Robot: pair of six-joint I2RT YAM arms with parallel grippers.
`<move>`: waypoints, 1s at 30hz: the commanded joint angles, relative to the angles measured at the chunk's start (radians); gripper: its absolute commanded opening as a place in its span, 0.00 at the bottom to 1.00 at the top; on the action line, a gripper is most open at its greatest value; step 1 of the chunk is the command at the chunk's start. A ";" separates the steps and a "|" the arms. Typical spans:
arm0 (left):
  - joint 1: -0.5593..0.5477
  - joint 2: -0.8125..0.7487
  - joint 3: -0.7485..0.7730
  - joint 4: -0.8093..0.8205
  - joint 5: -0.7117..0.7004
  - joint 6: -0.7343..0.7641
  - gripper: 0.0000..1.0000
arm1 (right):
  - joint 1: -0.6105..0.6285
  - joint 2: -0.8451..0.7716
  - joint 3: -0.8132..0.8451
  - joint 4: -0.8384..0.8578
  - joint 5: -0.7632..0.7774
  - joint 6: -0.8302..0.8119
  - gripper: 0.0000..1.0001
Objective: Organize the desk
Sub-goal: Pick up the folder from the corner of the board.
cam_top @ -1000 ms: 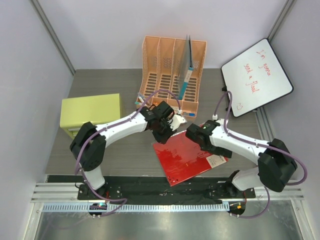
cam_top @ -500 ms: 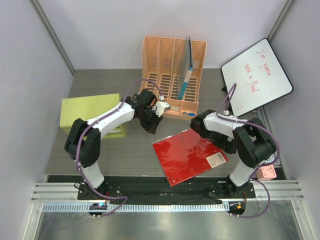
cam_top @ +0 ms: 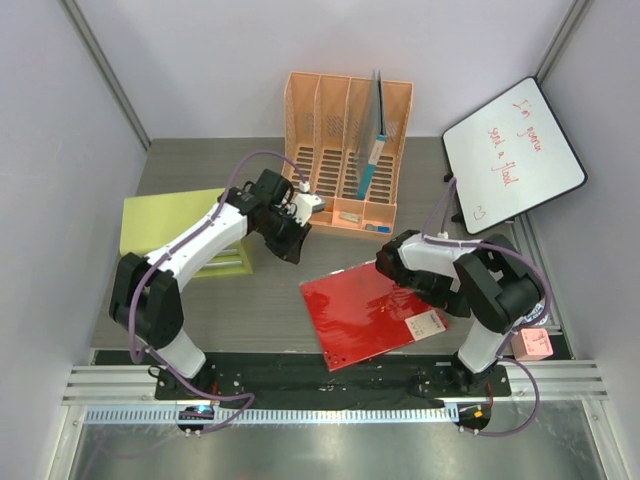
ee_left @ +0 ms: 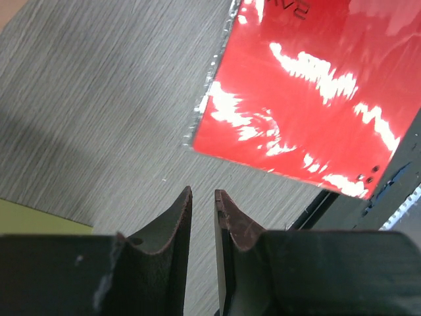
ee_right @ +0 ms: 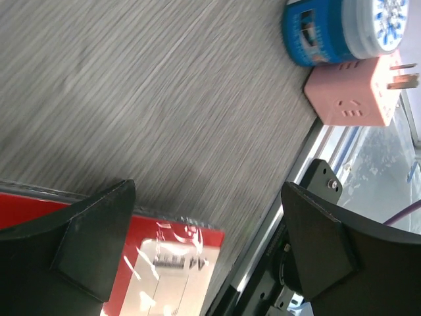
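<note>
The desk [cam_top: 250, 300] spans the whole workspace, a grey wood-grain top. A glossy red folder [cam_top: 375, 310] lies flat on it near the front edge. An orange file rack [cam_top: 345, 150] stands at the back, a green cabinet [cam_top: 180, 225] on the left, and a whiteboard [cam_top: 513, 150] on the right.

The left gripper [ee_left: 202, 192] hangs over bare desk just beside the folder's edge, its jaws almost together with only a thin, empty gap. The right gripper [ee_right: 209, 191] has its jaws spread wide and holds nothing, above the folder's labelled corner. A pink plug adapter [ee_right: 355, 92] sits touching a blue tub [ee_right: 342, 26] at the desk's right edge.
</note>
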State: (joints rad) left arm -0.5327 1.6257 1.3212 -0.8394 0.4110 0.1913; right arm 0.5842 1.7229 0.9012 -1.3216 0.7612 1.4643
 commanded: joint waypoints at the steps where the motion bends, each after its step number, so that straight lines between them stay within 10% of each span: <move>1: 0.007 -0.056 0.042 -0.044 0.002 0.023 0.21 | 0.087 -0.002 0.027 0.091 -0.103 -0.054 0.99; 14: 0.007 -0.043 -0.039 -0.050 -0.093 0.140 0.21 | 0.138 -0.066 0.070 0.332 -0.281 -0.254 0.99; 26: -0.013 -0.061 -0.155 -0.058 -0.163 0.223 0.21 | 0.121 -0.492 -0.033 0.392 -0.447 -0.412 1.00; 30: -0.050 -0.038 -0.181 -0.018 -0.215 0.217 0.21 | 0.134 -0.609 -0.180 0.514 -0.708 -0.349 1.00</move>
State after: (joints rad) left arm -0.5472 1.6012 1.1652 -0.8963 0.2436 0.3870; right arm 0.7090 1.2118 0.8474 -0.8806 0.2913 1.0760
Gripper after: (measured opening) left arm 0.210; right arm 0.995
